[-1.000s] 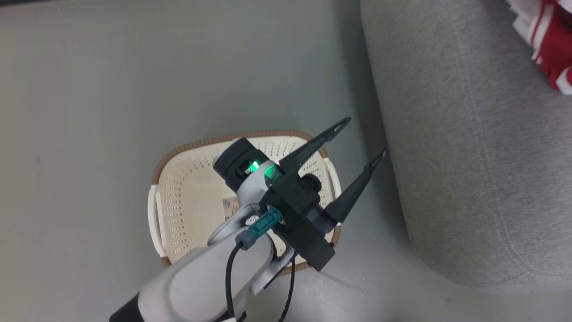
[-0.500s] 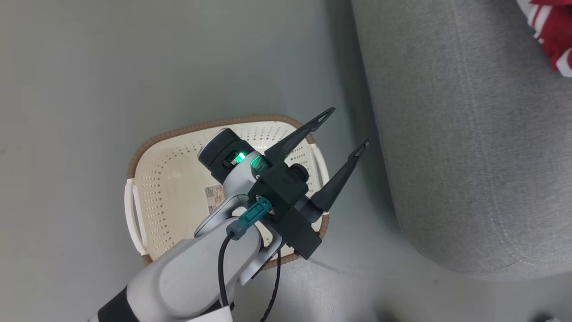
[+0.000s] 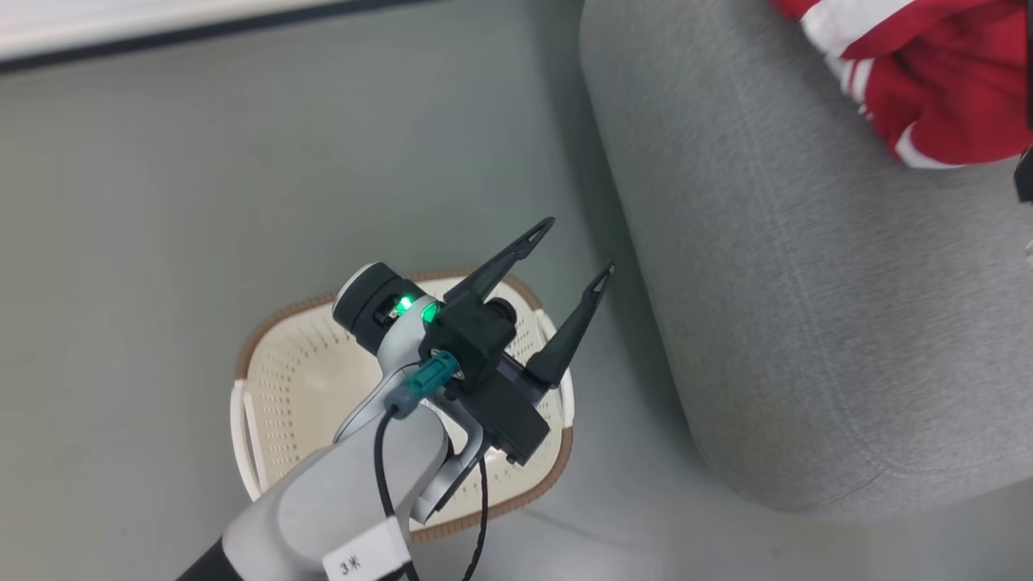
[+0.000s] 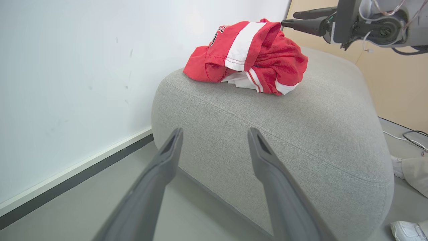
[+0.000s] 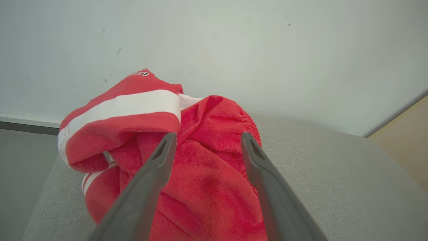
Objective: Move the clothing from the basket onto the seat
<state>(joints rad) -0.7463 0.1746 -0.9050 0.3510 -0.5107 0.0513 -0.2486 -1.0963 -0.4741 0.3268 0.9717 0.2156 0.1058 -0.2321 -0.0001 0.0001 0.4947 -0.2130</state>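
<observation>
Now, the grey seat [image 3: 807, 323] fills the right half of the head view, and the red clothing [image 3: 928, 89] lies bunched on it in the upper right corner. The basket [image 3: 282, 403] sits on the floor [image 3: 242, 161] at lower centre, near the seat's base. No red shows in the part your left arm [image 3: 355, 492] leaves uncovered. The left jaws hang wide apart above the basket's right rim, gripping nothing. In the right wrist view the right jaws are spread wide over the heap, with no fabric pinched between them. You look to be at the let-go on the seat. Next, lift those jaws clear without snagging a fold, then check the basket for anything hidden.
</observation>
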